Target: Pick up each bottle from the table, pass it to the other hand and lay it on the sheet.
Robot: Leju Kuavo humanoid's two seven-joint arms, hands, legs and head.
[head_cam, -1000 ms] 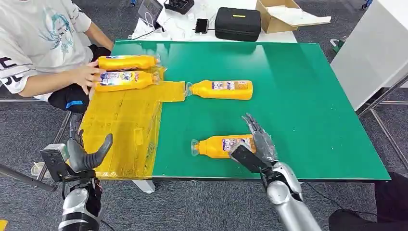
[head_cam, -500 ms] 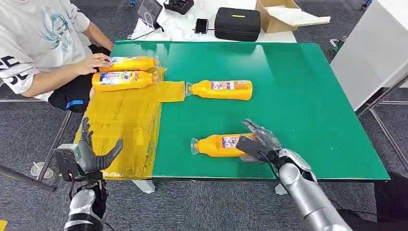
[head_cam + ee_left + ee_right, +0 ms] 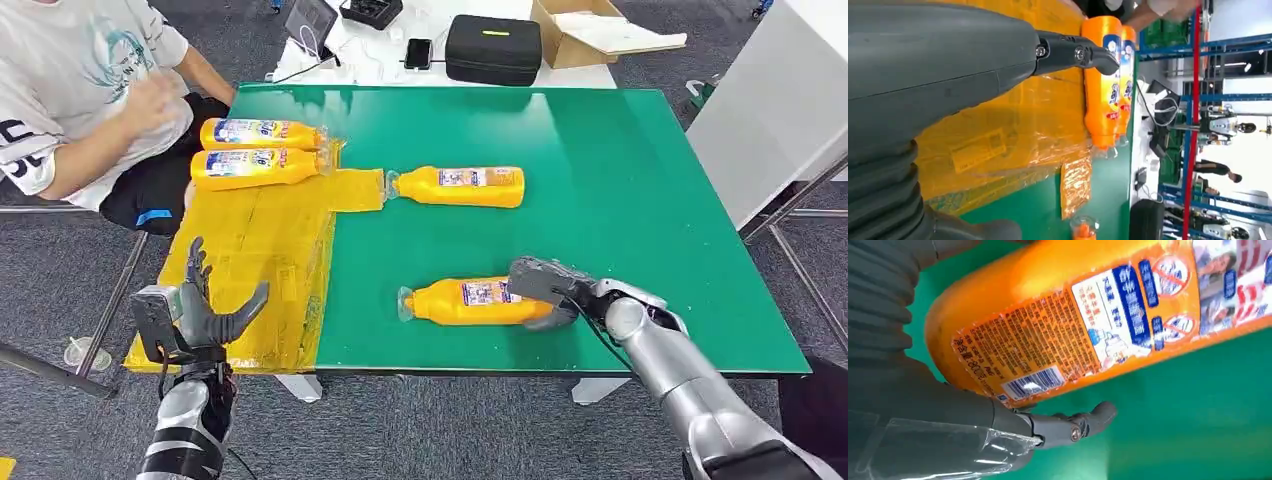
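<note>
The right hand (image 3: pixel 545 288) is now wrapping its fingers around the bottle (image 3: pixel 465 301) at lower centre; the left hand (image 3: pixel 200 310) is drifting sideways, fingers spread.

Silver arms, dark grey right hand (image 3: pixel 545 290)

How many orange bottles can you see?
4. Two bottles lie side by side on the yellow sheet, one mid-table, one under the right hand.

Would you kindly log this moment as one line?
right hand: around near bottle | left hand: open, empty | sheet: two bottles
</note>
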